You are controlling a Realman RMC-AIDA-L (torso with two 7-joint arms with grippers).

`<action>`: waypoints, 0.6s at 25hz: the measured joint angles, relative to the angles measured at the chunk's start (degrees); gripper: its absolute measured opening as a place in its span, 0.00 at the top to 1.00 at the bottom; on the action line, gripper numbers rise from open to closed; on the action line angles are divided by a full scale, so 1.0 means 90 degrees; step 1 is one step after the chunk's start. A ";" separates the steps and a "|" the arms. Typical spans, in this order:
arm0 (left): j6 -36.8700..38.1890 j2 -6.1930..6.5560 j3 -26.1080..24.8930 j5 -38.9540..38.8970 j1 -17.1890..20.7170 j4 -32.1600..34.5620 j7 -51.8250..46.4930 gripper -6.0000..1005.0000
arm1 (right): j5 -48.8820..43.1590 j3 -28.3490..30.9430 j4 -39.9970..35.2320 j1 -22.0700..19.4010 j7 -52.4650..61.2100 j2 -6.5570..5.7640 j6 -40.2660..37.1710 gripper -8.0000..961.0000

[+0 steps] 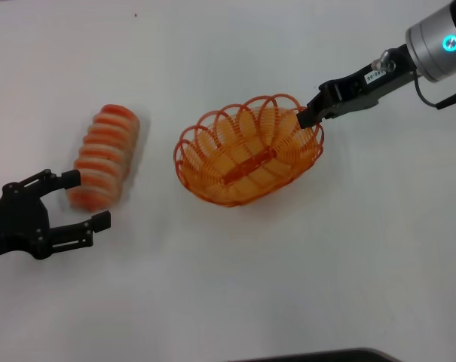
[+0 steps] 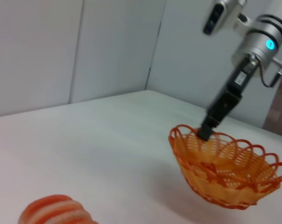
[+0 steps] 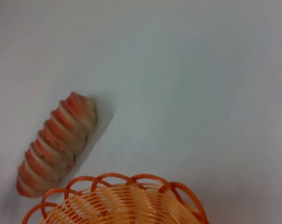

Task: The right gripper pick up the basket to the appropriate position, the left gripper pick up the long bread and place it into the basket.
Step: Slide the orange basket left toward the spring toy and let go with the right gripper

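The left gripper (image 1: 83,199) hangs spread just beside the long bread (image 1: 105,155) (lengthwise away from it) — the right gripper (image 1: 309,115) pinches the basket (image 1: 246,151) rim.

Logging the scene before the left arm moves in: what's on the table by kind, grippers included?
Baskets: 1, the orange basket, with the right gripper at its rim.
Bread: 1, the long bread, lying outside the basket.
Grippers: 2, counting the open left gripper by the bread.
Total: 4.
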 joint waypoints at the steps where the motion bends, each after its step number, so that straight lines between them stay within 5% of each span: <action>1: -0.0003 -0.0007 -0.0042 -0.0001 -0.0008 0.0003 0.0000 0.07 | 0.0045 0.0097 0.0074 -0.0049 0.0152 -0.0009 0.0001 0.92; 15: -0.0088 -0.0020 -0.0097 0.0002 -0.0026 0.0255 0.0009 0.07 | 0.0404 0.0008 0.0372 -0.0522 0.2044 0.0420 0.0985 0.92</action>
